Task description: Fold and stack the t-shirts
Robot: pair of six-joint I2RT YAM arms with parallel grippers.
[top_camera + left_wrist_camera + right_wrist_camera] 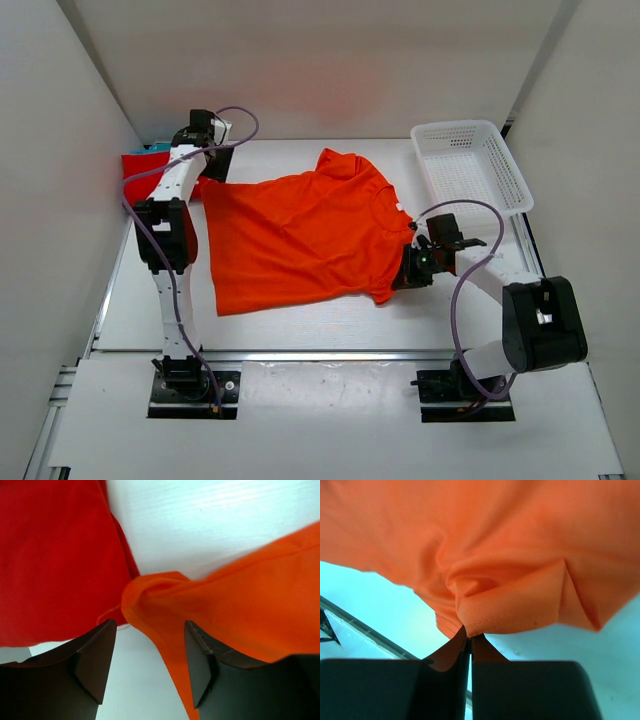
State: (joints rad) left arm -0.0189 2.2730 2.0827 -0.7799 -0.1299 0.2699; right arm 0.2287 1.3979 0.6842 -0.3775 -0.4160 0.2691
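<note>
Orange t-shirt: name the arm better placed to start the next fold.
Right, probably. The right gripper is shut on the orange t-shirt at its edge, ready to pull it over. The left gripper stands open at the far-left corner, above the cloth, its jaws empty.

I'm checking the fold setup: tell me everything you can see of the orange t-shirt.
The orange t-shirt is plain soft cloth, spread mostly flat but wrinkled on the white table, collar toward the far right. The shut right gripper pinches a bunched hemmed edge; another corner lies below the open left gripper, beside the red t-shirt.
</note>
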